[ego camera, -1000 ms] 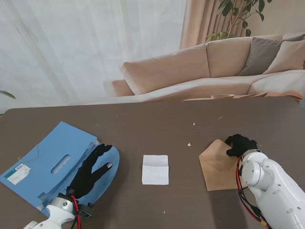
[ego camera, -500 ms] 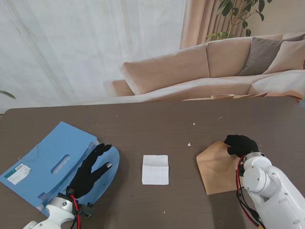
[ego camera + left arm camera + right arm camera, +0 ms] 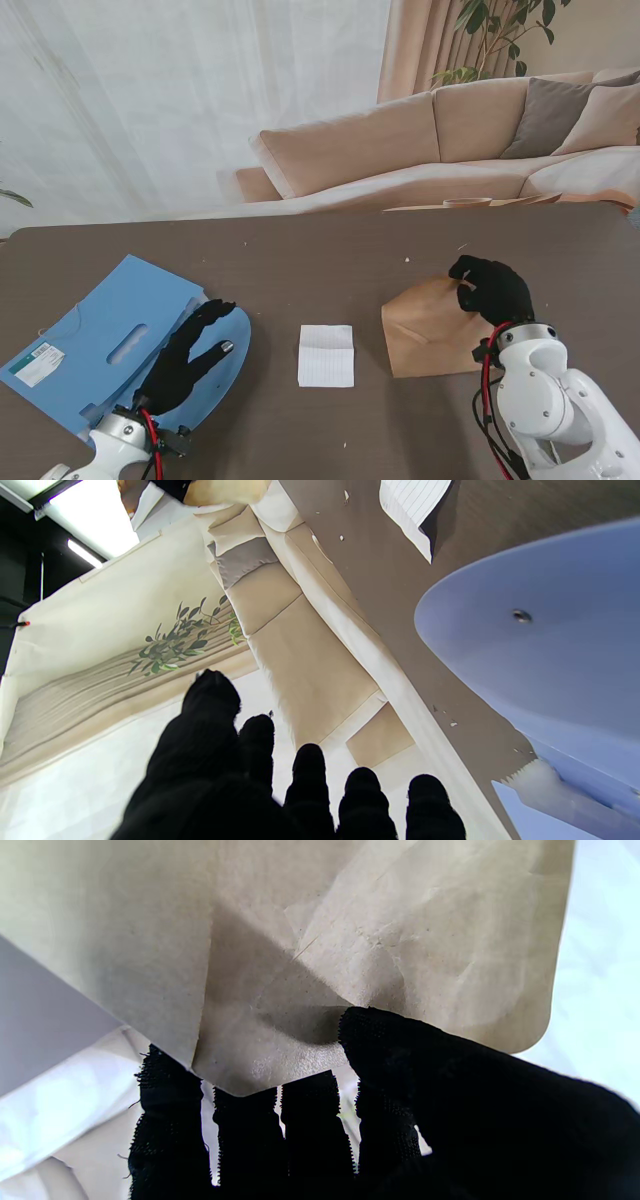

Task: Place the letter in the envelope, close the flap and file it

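Here, on the dark brown surface point(image 3: 330, 270), a blue file folder point(image 3: 100, 340) lies open at left under the left hand point(image 3: 185, 358), which hovers with fingers spread, gripping nothing. At right the right hand point(image 3: 492, 288) pinches the brown envelope point(image 3: 425, 330) between thumb and fingers, lifting its far edge. The folded letter point(image 3: 326, 355) lies between them, untouched. Judging by this, the envelope is being readied; next it needs its mouth opened toward the letter.

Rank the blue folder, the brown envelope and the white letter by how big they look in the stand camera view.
1. blue folder, clearly the largest.
2. brown envelope, pinched and lifted by the right robot hand, so it may look slightly bigger than it is.
3. white letter, smallest.
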Tool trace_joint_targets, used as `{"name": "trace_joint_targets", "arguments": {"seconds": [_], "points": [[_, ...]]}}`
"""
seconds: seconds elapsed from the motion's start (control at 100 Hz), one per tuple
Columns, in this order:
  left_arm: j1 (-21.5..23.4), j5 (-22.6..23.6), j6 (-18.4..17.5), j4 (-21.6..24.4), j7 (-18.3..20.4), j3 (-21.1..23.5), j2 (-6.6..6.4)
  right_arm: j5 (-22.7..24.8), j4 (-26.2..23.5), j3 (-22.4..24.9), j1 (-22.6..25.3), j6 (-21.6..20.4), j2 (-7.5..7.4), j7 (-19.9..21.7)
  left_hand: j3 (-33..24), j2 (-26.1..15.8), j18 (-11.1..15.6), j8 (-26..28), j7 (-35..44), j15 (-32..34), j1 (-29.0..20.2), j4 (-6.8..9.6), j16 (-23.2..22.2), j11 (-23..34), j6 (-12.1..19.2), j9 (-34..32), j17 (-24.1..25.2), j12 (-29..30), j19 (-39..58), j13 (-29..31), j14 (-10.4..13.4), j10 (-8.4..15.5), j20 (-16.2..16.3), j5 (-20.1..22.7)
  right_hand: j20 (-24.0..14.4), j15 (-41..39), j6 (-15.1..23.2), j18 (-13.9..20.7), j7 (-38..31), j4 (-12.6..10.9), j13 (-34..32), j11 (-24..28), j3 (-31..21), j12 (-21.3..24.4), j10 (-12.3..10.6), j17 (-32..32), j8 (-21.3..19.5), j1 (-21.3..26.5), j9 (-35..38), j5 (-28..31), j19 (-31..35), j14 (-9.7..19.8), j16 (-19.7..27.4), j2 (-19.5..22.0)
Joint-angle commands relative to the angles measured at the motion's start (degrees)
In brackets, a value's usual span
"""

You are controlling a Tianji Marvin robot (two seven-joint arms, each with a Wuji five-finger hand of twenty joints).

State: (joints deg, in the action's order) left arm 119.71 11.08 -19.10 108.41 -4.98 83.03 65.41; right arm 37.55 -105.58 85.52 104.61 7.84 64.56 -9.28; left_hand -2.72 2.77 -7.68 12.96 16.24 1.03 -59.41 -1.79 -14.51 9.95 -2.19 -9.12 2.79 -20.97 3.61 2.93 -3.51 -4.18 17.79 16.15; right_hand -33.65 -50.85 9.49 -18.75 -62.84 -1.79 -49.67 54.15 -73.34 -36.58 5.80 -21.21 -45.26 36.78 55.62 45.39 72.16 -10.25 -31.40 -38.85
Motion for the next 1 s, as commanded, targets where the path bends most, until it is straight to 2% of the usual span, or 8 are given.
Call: {"name": "trace_joint_targets", "arguments": {"seconds": [0.0, 0.05, 0.1, 0.24, 0.34, 0.5, 0.78, 0.99], "points": [[-0.2, 0.6, -0.2, 1.7, 1.9, 0.3, -0.16, 0.1, -2.7, -1.6, 0.1, -1.3, 0.77, -0.5, -3.0, 2.4, 0.5, -0.2, 0.4, 0.6, 0.0, 0.62, -2.9, 2.3, -0.4, -1.3, 0.8, -0.3, 0.8, -0.9, -0.1, -0.2, 3.4, 1.6, -1.1, -1.2, -0.4, -1.3, -3.1, -1.6, -1.3, 1.8, -1.5, -0.8, 0.0, 0.0, -1.6, -0.8, 2.1, 1.1, 1.8, -1.7, -1.0, -0.3], [-0.4, 1.2, -0.3, 2.4, 3.1, 0.7, -0.46, -0.1, -4.0, -2.6, 0.0, -1.8, 0.98, -1.6, -10.2, 5.2, 0.1, 0.2, 0.3, 1.0, 3.6, 0.06, -4.6, 3.6, -1.0, -1.7, 1.0, -0.2, 1.2, -0.9, -0.5, -0.7, 5.9, 2.2, -1.2, -1.3, -0.4, -1.4, -3.1, -1.7, -1.3, 1.8, -1.4, -0.9, 0.0, 0.0, -1.6, -0.8, 2.2, 1.1, 1.8, -1.7, -1.0, -0.2], [-0.7, 2.9, -0.6, 3.0, 4.5, 1.3, -0.9, -0.5, -5.0, -3.9, -0.4, -2.1, 1.24, -2.9, -11.0, 6.5, -0.6, 0.1, 0.1, 2.1, 4.1, -0.03, -6.5, 4.0, -1.0, -2.3, 1.2, -0.2, 2.4, -1.0, -1.0, -0.7, 7.4, 2.2, -1.2, -1.3, -0.4, -1.4, -3.1, -1.8, -1.3, 1.8, -1.3, -0.9, 0.0, 0.0, -1.6, -0.8, 2.2, 1.1, 1.9, -1.7, -1.0, -0.2], [-2.1, 8.2, -1.5, 4.6, 6.8, 2.3, -1.81, -2.2, -6.5, -7.9, -2.3, -3.5, 1.95, -6.0, -14.5, 11.2, -1.8, 2.0, -0.2, 4.0, 5.7, -0.06, -15.8, 4.9, -2.8, -3.3, 2.9, -1.0, 7.2, -1.2, -2.4, -1.6, 18.3, 1.2, -1.4, -1.5, -0.8, -1.5, -3.1, -2.1, -1.3, 1.8, -1.0, -1.0, 0.1, -0.1, -1.5, -0.7, 2.2, 1.2, 2.0, -1.8, -1.1, -0.2], [-3.9, 11.1, -2.0, 5.3, 7.3, 2.2, -2.12, -3.6, -6.7, -10.9, -4.0, -5.3, 2.38, -7.6, -17.1, 14.0, -2.4, 3.0, -0.7, 4.1, 7.4, -0.32, -17.5, 5.1, -3.0, -3.6, 3.4, -1.2, 9.5, 0.6, -3.1, -1.3, 24.8, -0.5, -1.6, -1.5, -0.8, -1.5, -3.1, -2.3, -1.4, 1.8, -1.0, -1.1, 0.1, -0.1, -1.5, -0.7, 2.3, 1.2, 2.1, -1.8, -1.1, -0.2], [-8.1, 15.6, -0.7, 5.6, 5.8, 0.0, -2.15, -4.2, -5.8, -15.6, -7.1, -7.9, 2.71, -9.0, -20.9, 16.6, -2.6, 3.7, -1.2, 4.2, 9.8, -0.83, -18.0, 5.1, -3.2, -2.1, 2.2, -1.2, 9.1, 1.2, -3.2, -0.3, 27.4, -3.3, -1.8, -1.6, -0.8, -1.6, -3.0, -2.4, -1.4, 1.7, -0.8, -1.2, 0.2, 0.0, -1.6, -0.6, 2.4, 1.4, 2.2, -2.0, -1.2, -0.2], [-11.7, 14.2, 6.7, 8.1, 6.2, -3.9, -1.97, -2.5, -2.2, -21.5, -12.3, -10.2, 2.81, -9.8, -24.4, 18.0, -3.0, 3.9, -1.7, 4.7, 12.3, -1.54, -18.9, 6.4, -7.2, -2.4, 1.7, -1.9, 9.4, 2.0, -4.2, -1.3, 29.1, -3.9, -2.0, -1.4, -0.4, -1.4, -2.8, -3.0, -1.7, 1.5, -0.5, -1.5, -0.2, -0.5, -1.9, -1.0, 2.5, 1.2, 2.3, -1.6, -1.1, 0.1], [-13.9, 15.4, 12.1, 8.8, 3.2, -6.6, -1.27, -3.3, 0.0, -23.7, -14.5, -12.0, 2.91, -9.3, -26.6, 16.7, -4.5, 6.3, 2.3, 7.7, 10.2, -1.73, -23.8, 11.5, -8.0, -6.4, -0.1, -5.7, 10.7, 5.3, -6.4, -2.6, 31.4, 0.6, -2.1, -1.4, -0.5, -1.5, -2.7, -3.2, -1.6, 1.4, -0.4, -1.7, -0.2, -0.3, -2.1, -0.9, 2.5, 1.3, 2.1, -1.7, -1.1, 0.2]]}}
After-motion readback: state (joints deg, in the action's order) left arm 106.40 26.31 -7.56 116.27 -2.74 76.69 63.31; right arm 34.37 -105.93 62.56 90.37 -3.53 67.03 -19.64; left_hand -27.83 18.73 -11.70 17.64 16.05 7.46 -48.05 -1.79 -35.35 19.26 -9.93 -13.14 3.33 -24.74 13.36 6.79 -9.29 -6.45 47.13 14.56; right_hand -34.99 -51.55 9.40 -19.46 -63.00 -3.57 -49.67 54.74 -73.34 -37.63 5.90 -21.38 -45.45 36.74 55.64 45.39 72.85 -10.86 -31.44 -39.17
